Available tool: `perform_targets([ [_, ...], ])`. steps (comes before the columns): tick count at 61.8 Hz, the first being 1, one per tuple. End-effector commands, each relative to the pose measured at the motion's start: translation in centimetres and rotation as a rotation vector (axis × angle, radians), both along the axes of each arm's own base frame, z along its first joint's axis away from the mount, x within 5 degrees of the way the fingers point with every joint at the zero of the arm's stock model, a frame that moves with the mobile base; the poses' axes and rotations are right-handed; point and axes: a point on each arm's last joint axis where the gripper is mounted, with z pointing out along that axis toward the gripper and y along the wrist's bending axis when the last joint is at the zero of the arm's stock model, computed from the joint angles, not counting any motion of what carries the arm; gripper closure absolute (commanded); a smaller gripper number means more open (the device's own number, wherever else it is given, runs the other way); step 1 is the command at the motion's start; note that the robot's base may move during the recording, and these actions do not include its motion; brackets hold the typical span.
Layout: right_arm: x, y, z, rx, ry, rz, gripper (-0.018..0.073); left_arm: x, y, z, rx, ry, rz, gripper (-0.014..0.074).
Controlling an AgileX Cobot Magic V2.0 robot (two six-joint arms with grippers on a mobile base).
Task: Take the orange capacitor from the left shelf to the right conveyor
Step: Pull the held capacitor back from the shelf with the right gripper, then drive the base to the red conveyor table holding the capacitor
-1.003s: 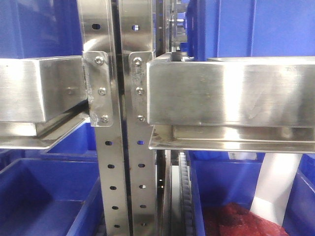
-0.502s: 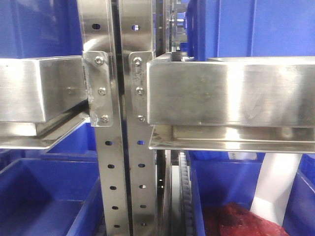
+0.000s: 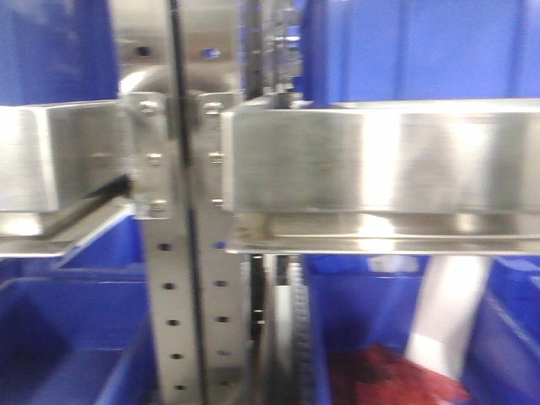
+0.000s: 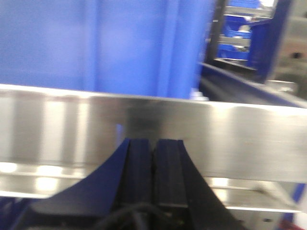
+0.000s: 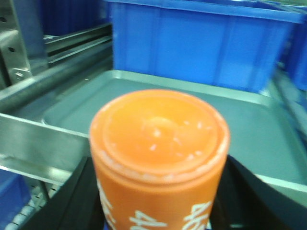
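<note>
Orange fills the lower middle of the right wrist view. The right gripper (image 5: 160, 211) is closed on the orange capacitor (image 5: 158, 139), and its black fingers (image 5: 79, 201) hug the cylinder at the lower left and lower right of the frame. The capacitor's long axis points straight up at the lens, flat top facing the camera, with white digits partly showing on its side at the bottom edge. Behind it a grey tray (image 5: 268, 134) spans the middle of the frame. A steel rail of the left shelf (image 5: 29, 139) crosses at the left, a blue bin (image 5: 201, 48) runs along the top, and a perforated post (image 5: 14, 43) stands in the upper left. Whether the capacitor rests on anything cannot be told.

The left gripper (image 4: 153, 163), low centre in its own view, has its pads pressed together on nothing and faces a brushed steel ledge (image 4: 240, 134). The blurred front view shows shelf steel and bins.

The right conveyor appears in no view, so its direction from the claw cannot be read. By my judgement the right arm, which holds the part, must carry it upright clear of the shelf.
</note>
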Motion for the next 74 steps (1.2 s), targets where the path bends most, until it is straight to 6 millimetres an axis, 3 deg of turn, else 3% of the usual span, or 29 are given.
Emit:
perform_targets([
  [1,0.08,0.03,1.55,0.006,-0.102,0.006,0.0425,-0.24,0.03,1.1,-0.01,-0.114,0.001,0.0701],
  [74,0.07,0.03,1.51,0.006,-0.098,0.006,0.0425,-0.24,0.03,1.1,-0.01,-0.114,0.003,0.0701],
])
